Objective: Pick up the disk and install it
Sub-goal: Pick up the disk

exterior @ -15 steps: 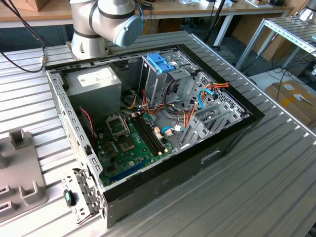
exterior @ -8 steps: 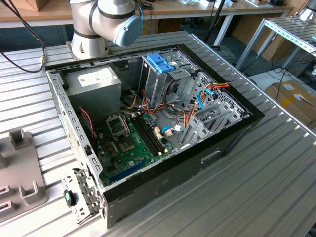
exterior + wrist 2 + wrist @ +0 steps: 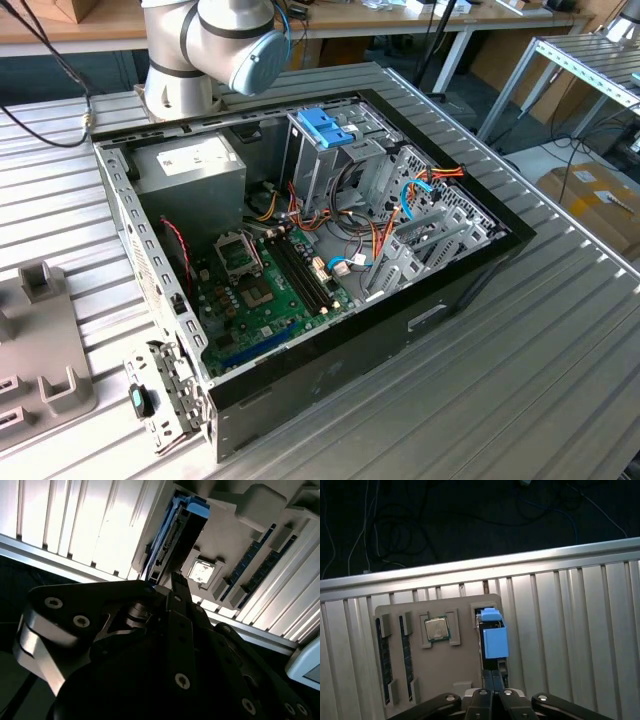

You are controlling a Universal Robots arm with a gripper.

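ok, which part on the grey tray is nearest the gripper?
The blue-framed disk, right at the gripper; chip and memory sticks lie farther off.

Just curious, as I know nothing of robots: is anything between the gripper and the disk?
Nothing visible. In the first wrist view the disk stands on edge in a slot of the grey tray, and the gripper sits right next to it.

The disk (image 3: 494, 637) stands on edge in a slot of a tray (image 3: 445, 665) lying on the table (image 3: 560, 645). A chip (image 3: 436, 628) sits in the recess beside it, with memory sticks (image 3: 383, 660) beyond the chip. The gripper (image 3: 493, 682) hangs at the disk's end. The open computer case (image 3: 380, 345) lies on the table, toward the exterior view's right of the tray.
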